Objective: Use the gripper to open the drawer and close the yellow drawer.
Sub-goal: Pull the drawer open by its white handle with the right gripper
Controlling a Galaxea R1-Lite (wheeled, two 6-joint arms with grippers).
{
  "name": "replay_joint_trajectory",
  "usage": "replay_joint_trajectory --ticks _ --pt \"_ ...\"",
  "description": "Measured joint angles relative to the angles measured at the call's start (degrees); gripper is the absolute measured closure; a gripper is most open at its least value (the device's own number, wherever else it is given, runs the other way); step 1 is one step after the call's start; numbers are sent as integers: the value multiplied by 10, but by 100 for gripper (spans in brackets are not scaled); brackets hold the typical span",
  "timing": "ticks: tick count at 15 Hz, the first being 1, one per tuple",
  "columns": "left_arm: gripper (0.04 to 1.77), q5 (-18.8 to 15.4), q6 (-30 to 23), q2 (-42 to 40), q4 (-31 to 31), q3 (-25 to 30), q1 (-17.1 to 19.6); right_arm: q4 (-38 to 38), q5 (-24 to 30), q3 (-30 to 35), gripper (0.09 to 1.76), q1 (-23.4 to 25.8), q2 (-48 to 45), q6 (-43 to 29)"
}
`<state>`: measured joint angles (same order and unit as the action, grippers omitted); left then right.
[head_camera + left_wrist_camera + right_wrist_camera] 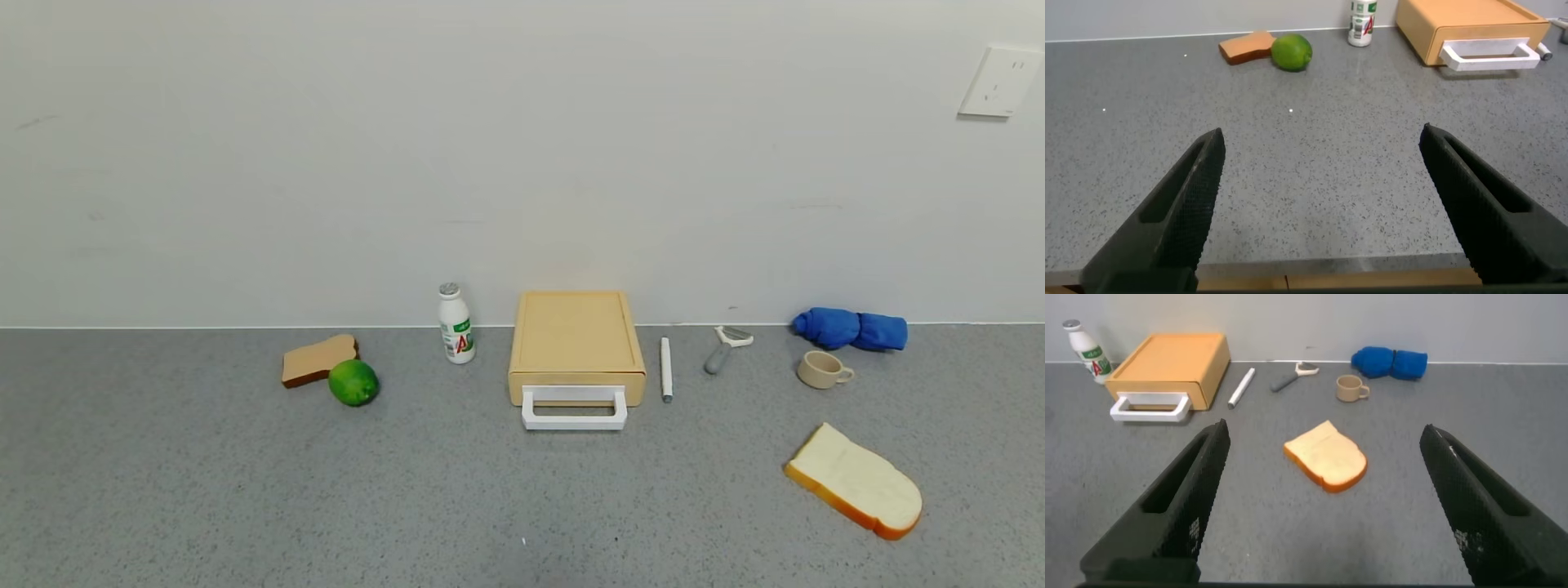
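The drawer [576, 347] stands on the counter [204, 490], against the wall, with its handle [575, 409] to the front. Left of it stands a bottle [455, 323]; farther left lie a toast [318, 359] and a lime [353, 382], touching. Just right of the drawer lies a pen [666, 369], then a peeler [725, 346], then a cup [823, 369] with a cloth [851, 329] behind it. A bread slice [856, 482] lies before the cup, nearer the front.

A pale yellow-tan drawer [576, 339] with a white loop handle [574, 408] sits on a speckled grey countertop [204, 490] against a plain white wall [326, 163]. A green lime [353, 382], a blue cloth [851, 329] and a beige cup [822, 369] add colour, alongside a white bottle [455, 323] with a green-and-red label.
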<state>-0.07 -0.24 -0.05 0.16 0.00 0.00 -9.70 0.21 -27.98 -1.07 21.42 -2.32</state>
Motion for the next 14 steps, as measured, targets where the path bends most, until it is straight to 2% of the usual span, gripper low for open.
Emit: replay_joint_trajectory --ticks 3,6,11,14 --pt "9 0 0 0 0 0 0 -27 5 -110 14 -5 134 1" --pt "9 0 0 0 0 0 0 -42 5 -202 14 -35 274 -4" --pt "9 0 -1 0 0 0 0 -42 -45 -321 14 -152 517 -53" --pt "9 0 -1 0 0 0 0 -41 -64 -401 14 -207 637 -84"
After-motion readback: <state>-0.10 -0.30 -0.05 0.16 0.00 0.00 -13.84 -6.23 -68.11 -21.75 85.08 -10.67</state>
